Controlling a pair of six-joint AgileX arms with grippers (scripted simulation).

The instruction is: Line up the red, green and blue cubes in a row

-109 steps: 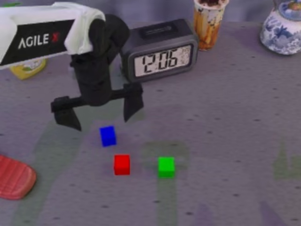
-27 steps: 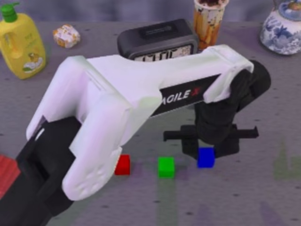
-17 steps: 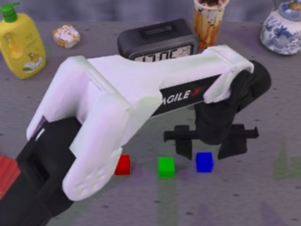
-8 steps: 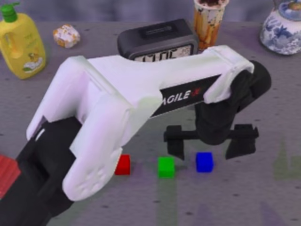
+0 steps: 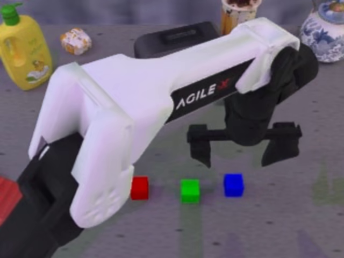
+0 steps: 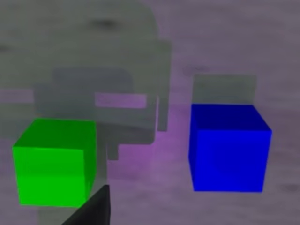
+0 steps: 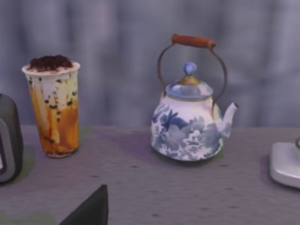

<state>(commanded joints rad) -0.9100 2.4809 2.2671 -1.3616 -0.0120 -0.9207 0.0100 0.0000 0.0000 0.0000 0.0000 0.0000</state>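
Top view: the left gripper (image 5: 244, 145) hangs with its fingers spread wide, nothing between them. The blue cube (image 5: 234, 185) sits on the table (image 5: 279, 226) below the gap, touching neither finger. The green cube (image 5: 190, 190) sits just outside the left-hand finger, the red cube (image 5: 140, 188) farther out, all three in a row.

Left wrist view: the green cube (image 6: 54, 161) sits beside one dark fingertip (image 6: 91, 211), the blue cube (image 6: 228, 147) well apart from it.

Right wrist view: a kettle (image 7: 190, 124) and a drink cup (image 7: 52, 105); can't tell how the right gripper's fingers are set.
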